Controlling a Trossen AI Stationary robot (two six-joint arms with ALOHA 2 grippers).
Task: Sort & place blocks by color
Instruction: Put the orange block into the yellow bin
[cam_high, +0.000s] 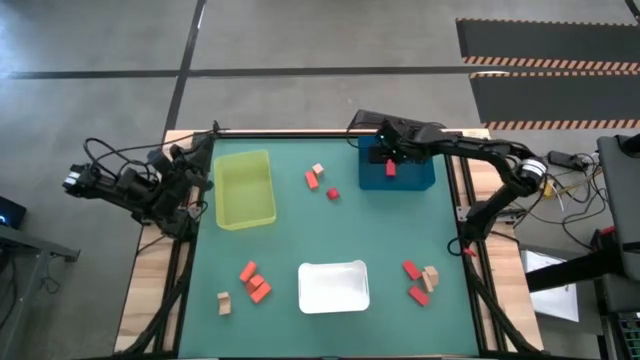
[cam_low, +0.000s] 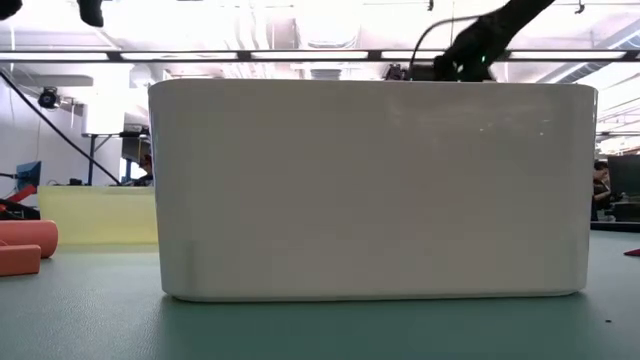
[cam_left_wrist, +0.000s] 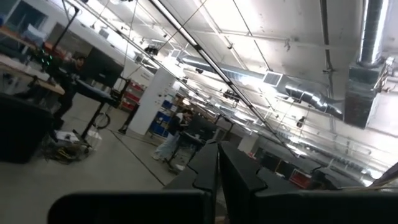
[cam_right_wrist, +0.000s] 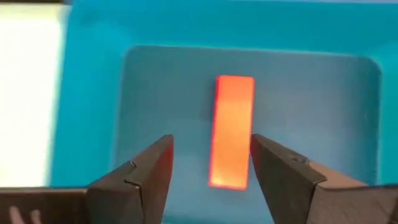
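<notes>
My right gripper (cam_right_wrist: 211, 180) is open above the blue tray (cam_high: 420, 178) at the table's far right. One orange-red block (cam_right_wrist: 233, 130) lies flat on that tray's floor, showing between the spread fingers; in the high view this block (cam_high: 390, 168) sits just under the gripper. Other blocks lie on the green mat: a group mid-table, far side (cam_high: 318, 180), a group near left (cam_high: 254, 283) and a group near right (cam_high: 420, 282). My left gripper (cam_left_wrist: 217, 171) is shut, parked off the table's left edge and pointing into the room.
A yellow-green tray (cam_high: 245, 188) stands at the far left and a white tray (cam_high: 334, 287) at the near middle; the white tray (cam_low: 370, 190) fills the low view. Open mat lies between the trays. Cables and gear sit beyond both side edges.
</notes>
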